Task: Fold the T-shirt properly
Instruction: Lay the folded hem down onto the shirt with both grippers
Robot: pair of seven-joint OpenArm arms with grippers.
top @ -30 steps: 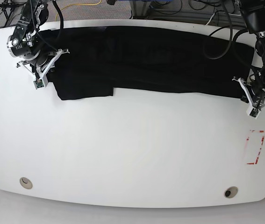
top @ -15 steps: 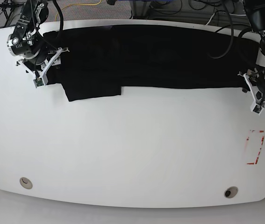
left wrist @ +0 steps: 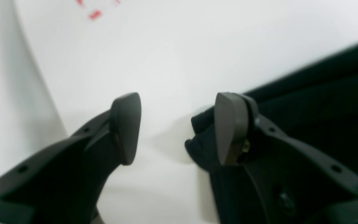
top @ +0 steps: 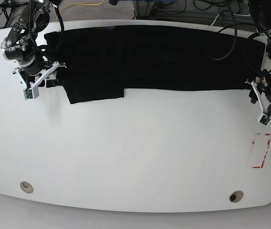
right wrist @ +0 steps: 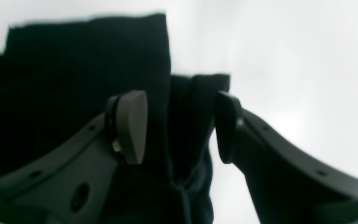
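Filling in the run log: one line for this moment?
left gripper: open, at shirt edge | right gripper: open over fabric | T-shirt: released, flat on table

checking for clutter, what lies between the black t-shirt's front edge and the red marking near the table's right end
Only bare white table lies between the black soft-fabric T-shirt and the red rectangular marking, as the base view shows.

Both wrist views are blurred — the weave and folds of the T-shirt (top: pixel 164 57) cannot be made out there. In the right wrist view, the right gripper (right wrist: pixel 180 126) covers part of the cloth, and the cloth runs off the left and bottom edges. In the left wrist view, the left gripper (left wrist: pixel 177 127) hides the hem behind its right finger; red marks (left wrist: pixel 95 14) at the top edge are cut off. The printed graphic shows nowhere — folded under or turned away, which one cannot tell.
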